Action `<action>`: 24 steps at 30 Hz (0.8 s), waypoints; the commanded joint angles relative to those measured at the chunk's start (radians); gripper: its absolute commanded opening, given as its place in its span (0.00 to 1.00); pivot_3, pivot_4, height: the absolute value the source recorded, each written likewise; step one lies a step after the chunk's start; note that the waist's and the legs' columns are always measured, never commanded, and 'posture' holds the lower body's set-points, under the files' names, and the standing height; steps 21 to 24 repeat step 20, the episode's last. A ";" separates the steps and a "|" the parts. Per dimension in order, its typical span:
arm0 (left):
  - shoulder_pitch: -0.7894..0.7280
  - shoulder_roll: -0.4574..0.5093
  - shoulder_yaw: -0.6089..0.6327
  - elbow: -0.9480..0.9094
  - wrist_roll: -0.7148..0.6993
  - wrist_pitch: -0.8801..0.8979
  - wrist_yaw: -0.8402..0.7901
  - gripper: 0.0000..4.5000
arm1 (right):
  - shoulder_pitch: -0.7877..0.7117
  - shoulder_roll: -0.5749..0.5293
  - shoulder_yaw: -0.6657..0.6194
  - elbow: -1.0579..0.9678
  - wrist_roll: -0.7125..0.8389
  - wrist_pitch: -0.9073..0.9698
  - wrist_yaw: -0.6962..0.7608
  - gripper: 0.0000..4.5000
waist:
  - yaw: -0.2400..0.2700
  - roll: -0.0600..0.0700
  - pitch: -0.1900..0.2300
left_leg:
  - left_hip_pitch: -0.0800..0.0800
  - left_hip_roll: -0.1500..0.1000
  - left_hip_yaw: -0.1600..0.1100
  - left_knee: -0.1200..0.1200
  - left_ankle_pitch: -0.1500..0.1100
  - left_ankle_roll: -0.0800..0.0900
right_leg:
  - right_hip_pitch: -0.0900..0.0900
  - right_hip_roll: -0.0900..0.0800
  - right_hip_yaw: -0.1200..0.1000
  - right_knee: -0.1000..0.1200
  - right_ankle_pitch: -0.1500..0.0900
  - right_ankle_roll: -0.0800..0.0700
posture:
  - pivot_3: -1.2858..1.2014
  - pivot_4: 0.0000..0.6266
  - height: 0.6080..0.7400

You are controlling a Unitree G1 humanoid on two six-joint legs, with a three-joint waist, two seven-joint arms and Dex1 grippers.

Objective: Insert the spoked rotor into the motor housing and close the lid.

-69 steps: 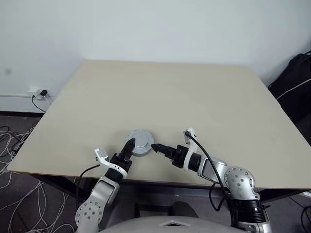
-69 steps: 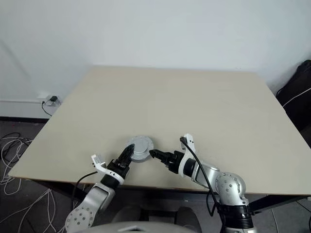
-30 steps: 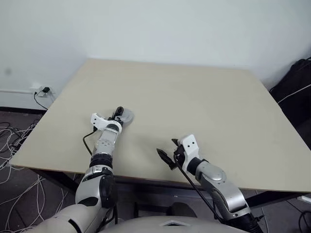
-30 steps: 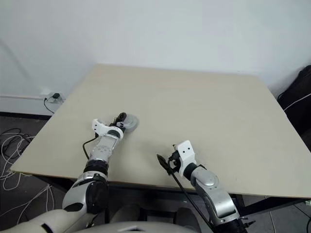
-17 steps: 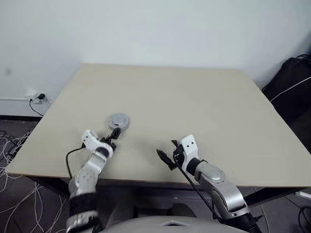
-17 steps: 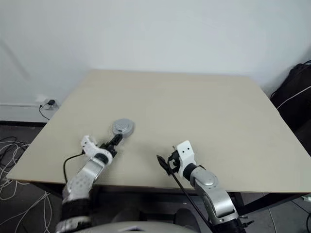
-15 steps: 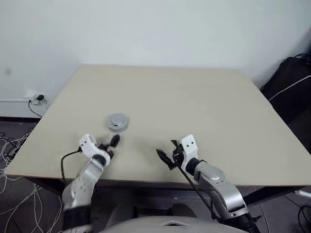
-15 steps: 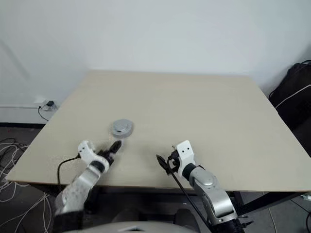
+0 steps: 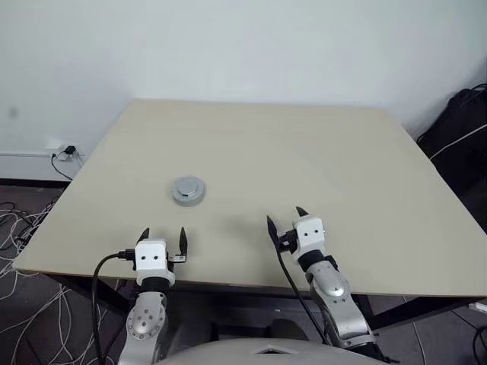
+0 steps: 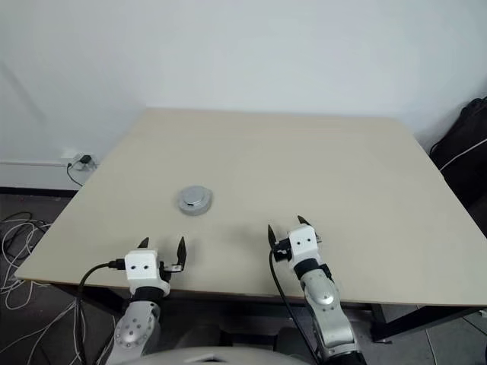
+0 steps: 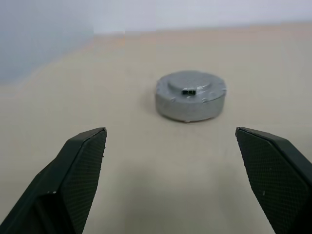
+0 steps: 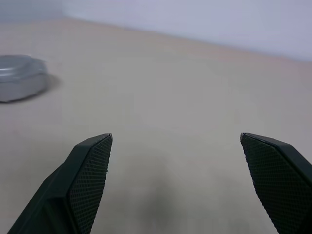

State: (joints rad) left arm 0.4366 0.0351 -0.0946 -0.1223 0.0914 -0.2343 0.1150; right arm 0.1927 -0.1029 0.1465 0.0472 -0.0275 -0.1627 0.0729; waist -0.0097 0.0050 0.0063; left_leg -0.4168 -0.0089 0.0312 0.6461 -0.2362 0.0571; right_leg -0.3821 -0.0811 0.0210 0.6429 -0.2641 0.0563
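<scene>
The motor housing (image 9: pixel 188 190) is a small grey round puck on the left half of the table. The lid (image 11: pixel 191 87) lies flat on top of it, plain grey with a low hub. The spoked rotor is hidden. My left gripper (image 9: pixel 163 237) hovers at the table's front edge, open and empty, pointing at the housing a hand's length ahead; its fingers (image 11: pixel 80 165) frame the housing. My right gripper (image 9: pixel 284 220) is open and empty near the front edge at centre, with the housing (image 12: pixel 22 83) off to its left.
The beige table (image 9: pixel 327 160) stretches wide behind and to the right of the housing. Cables and a wall socket (image 9: pixel 65 146) lie off the table's left side. A black bag (image 9: pixel 460 122) stands past the right edge.
My left gripper let go of the closed housing, left it on the table's left half and drew back to the front edge, rolling level. My right gripper turned forward and shifted slightly right.
</scene>
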 commanded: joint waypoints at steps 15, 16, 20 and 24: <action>-0.042 -0.050 0.052 0.050 0.037 -0.114 0.060 0.99 | 0.003 0.059 -0.078 -0.010 0.003 -0.039 -0.062 1.00 | -0.001 -0.001 0.002 | 0.001 0.000 0.000 0.002 0.000 0.000 | 0.001 -0.001 -0.005 0.001 0.000 0.001 | 0.52 0.00 1.00; -0.043 -0.051 0.054 0.052 0.035 -0.113 0.061 0.99 | -0.001 0.060 -0.077 -0.007 0.000 -0.038 -0.062 1.00 | -0.001 -0.001 0.002 | 0.001 0.000 0.000 0.002 0.000 0.000 | 0.001 -0.001 -0.005 0.001 0.000 0.001 | 0.52 0.00 1.00; -0.047 -0.057 0.051 0.055 0.034 -0.109 0.058 0.99 | -0.009 0.062 -0.080 0.006 -0.004 -0.023 -0.064 1.00 | 0.000 -0.001 0.002 | 0.001 0.000 0.000 0.002 0.000 0.000 | 0.002 -0.001 -0.005 0.001 0.000 0.001 | 0.52 0.00 1.00; -0.047 -0.057 0.051 0.055 0.034 -0.109 0.058 0.99 | -0.009 0.062 -0.080 0.006 -0.004 -0.023 -0.064 1.00 | 0.000 -0.001 0.002 | 0.001 0.000 0.000 0.002 0.000 0.000 | 0.002 -0.001 -0.005 0.001 0.000 0.001 | 0.52 0.00 1.00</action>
